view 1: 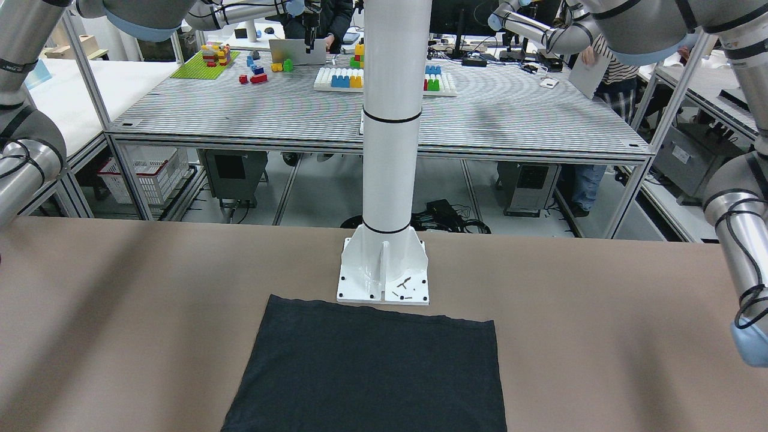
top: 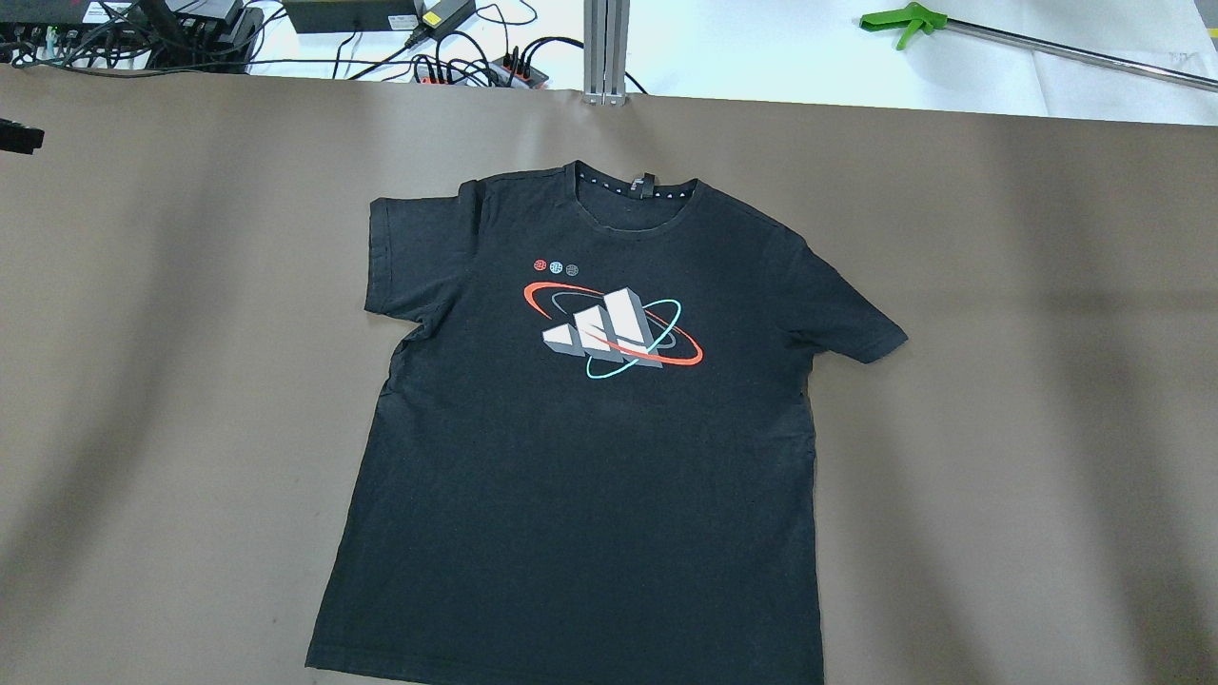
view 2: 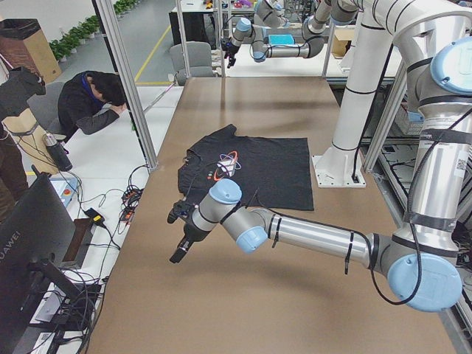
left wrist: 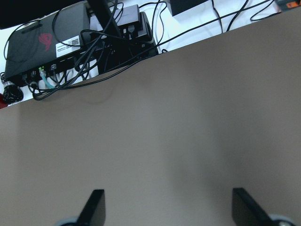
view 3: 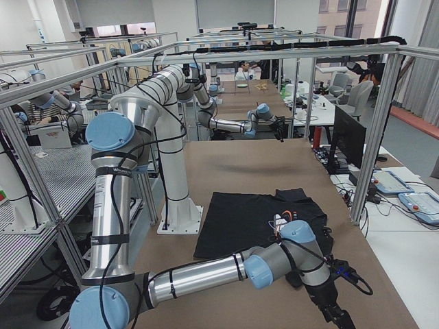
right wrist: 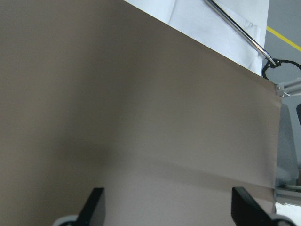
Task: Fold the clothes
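Item: one black T-shirt (top: 580,476), short-sleeved, with a printed chest logo (top: 614,328), lying flat and face-up mid-table (top: 143,333), its hem (view 1: 420,316) just beside the white pillar base (view 1: 384,273). The thin matte knit is probably light, limp and prone to drape, so best pinched at a sleeve (top: 400,257) or a hem corner. The left gripper (left wrist: 170,209) and right gripper (right wrist: 169,207) are both spread wide and empty over bare brown tabletop.

shirt (top: 580,476): flat on table (top: 999,381) | pillar base (view 1: 360,282): just beside shirt

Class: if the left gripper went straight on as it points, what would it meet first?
The left gripper would probably meet the bare brown table first; depth is unclear.
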### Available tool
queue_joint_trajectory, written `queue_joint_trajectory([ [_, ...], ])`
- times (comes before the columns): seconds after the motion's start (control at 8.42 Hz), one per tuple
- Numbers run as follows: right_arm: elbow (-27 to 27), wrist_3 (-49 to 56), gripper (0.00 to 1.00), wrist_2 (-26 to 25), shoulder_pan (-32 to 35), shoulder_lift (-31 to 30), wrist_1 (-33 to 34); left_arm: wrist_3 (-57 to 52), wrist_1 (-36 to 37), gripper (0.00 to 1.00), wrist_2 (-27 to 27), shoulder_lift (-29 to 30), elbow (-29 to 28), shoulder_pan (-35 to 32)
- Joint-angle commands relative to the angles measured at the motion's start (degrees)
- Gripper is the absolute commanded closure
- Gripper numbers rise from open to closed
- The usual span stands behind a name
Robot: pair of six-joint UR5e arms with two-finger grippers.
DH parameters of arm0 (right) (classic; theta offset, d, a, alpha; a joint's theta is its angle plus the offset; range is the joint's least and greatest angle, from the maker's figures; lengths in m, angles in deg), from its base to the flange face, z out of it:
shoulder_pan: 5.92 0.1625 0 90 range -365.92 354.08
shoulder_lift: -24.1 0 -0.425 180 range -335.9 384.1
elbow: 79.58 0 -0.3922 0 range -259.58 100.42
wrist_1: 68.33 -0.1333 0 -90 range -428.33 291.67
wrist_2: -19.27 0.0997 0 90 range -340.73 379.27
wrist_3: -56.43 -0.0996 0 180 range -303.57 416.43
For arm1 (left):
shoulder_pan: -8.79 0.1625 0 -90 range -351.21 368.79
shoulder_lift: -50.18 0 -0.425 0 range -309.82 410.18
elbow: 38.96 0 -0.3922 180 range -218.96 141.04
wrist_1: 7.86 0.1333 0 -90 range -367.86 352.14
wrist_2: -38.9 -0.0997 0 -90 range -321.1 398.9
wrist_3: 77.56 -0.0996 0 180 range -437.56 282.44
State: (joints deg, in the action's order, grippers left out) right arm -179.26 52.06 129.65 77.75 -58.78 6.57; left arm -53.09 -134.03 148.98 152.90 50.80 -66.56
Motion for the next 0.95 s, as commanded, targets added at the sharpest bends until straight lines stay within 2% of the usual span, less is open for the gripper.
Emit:
queue_joint_trajectory([
  [0.0, 1.85, -13.41, 0.06, -0.16, -5.78, 2.46, -8.06, 9.07, -4.75, 0.05, 0.14, 5.82, -3.0, 3.97],
  [0.24, 5.54, -22.99, 0.06, -0.34, -10.08, 2.55, -17.37, 15.05, -11.44, 0.05, -0.13, 10.98, -10.88, 7.14],
  [0.48, 6.7, -34.42, 0.06, -0.34, -15.0, 2.72, -22.15, 25.06, -12.7, 0.05, -0.04, 18.1, -16.96, 9.95],
  [0.71, 6.87, -43.57, 0.06, -0.34, -20.27, 3.08, -25.57, 31.22, -13.57, 0.05, -0.04, 19.36, -17.87, 12.5],
  [0.83, 7.83, -48.57, 0.06, -0.95, -23.52, 3.25, -27.59, 32.91, -16.62, 0.05, -0.39, 19.71, -19.61, 14.08],
])
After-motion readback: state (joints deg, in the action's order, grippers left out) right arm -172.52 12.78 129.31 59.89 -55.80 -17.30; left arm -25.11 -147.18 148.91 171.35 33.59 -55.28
